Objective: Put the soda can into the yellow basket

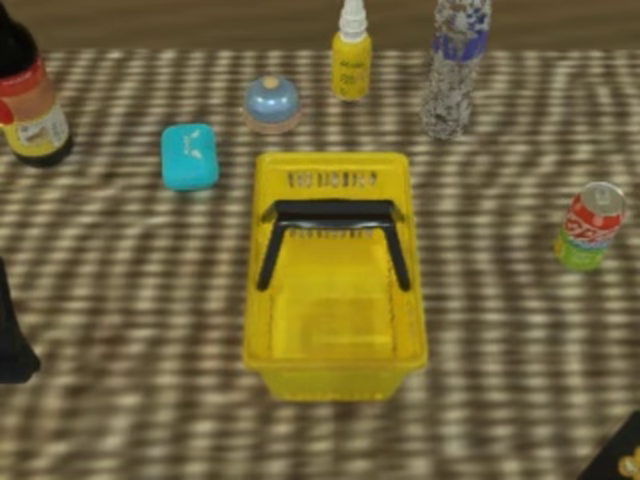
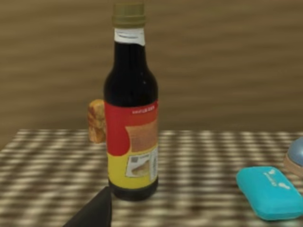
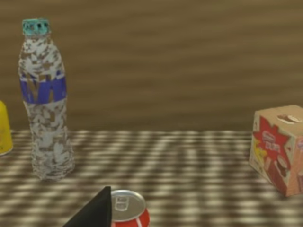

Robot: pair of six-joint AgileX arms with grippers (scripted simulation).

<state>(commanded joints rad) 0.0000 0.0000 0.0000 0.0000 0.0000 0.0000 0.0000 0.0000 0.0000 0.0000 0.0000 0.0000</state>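
Basket of bright-yellow slotted plastic (image 1: 335, 375) with black swing handle at table centre, red-and-green silver-topped soda can (image 1: 590, 227) upright well to its right, left arm (image 1: 12, 335) at left edge, right arm (image 1: 622, 455) at lower-right corner, jaw states impossible to tell.

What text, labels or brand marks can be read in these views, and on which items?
No text can be read.
soda can: white lettering, blurred.
dark sauce bottle: label print too small.
yellow basket: embossed marks, illegible.
yellow white-capped bottle: label blurred.
teal case: white mark, unreadable.
carton: graphics only.
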